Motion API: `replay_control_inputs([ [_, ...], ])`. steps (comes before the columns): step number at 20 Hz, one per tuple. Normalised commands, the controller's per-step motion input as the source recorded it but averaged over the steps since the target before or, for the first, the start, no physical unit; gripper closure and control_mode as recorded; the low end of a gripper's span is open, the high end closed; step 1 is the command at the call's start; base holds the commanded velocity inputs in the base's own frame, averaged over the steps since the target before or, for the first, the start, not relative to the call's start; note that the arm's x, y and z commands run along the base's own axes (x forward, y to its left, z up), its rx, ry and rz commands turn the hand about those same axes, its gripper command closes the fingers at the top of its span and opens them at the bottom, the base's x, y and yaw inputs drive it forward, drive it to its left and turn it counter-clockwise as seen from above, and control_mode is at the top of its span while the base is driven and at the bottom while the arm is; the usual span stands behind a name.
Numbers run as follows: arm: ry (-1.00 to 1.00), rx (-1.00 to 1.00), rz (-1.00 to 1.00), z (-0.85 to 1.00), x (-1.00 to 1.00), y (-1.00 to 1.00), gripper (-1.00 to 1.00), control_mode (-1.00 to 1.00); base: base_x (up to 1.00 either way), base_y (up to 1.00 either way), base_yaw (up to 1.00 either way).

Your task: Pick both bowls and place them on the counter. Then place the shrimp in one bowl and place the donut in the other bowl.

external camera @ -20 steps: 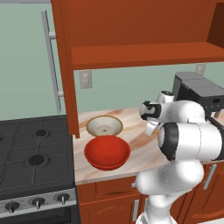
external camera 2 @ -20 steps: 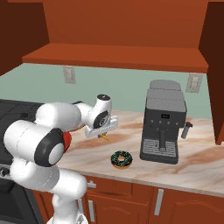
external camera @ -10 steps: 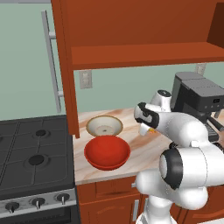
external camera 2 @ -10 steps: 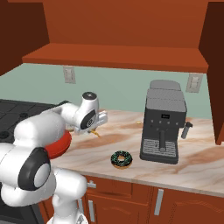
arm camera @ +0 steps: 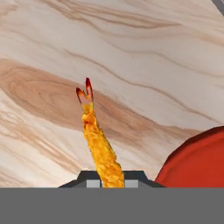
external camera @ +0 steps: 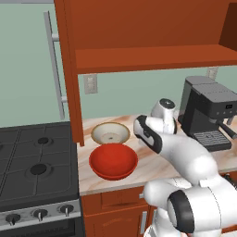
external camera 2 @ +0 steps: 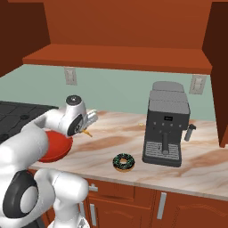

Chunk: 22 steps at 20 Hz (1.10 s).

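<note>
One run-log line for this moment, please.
claw: shut on small orange breaded shrimp, above marbled stone counter | glossy red bowl, cream-beige bowl: on counter, empty | chocolate sprinkled donut: on counter

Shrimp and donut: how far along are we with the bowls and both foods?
Done: both bowls, cream and red, sit on the counter. In hand: the gripper is shut on the shrimp, held above the counter near the red bowl's rim. Left: drop the shrimp in one bowl, then move the donut, untouched by the coffee machine, into the other.
</note>
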Motion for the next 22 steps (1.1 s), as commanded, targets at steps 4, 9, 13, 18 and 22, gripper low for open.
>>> replay_control_inputs([
  [4, -0.1, -0.01, 0.0, 0.35, -0.01, 0.45, 1.0, -1.0, 0.0, 0.0, 0.0],
  [9, -0.05, 0.0, 0.0, 0.31, 0.09, 0.42, 1.0, -1.0, 0.0, 0.0, 0.0],
  [13, -0.09, 0.0, 0.0, 0.26, 0.12, 0.42, 1.0, -1.0, 0.0, 0.0, 0.0],
  [18, -0.1, 0.0, 0.0, 0.19, 0.16, 0.4, 1.0, -1.0, 0.0, 0.0, 0.0],
  [22, -0.06, 0.0, 0.0, 0.05, 0.26, 0.39, 1.0, -1.0, 0.0, 0.0, 0.0],
])
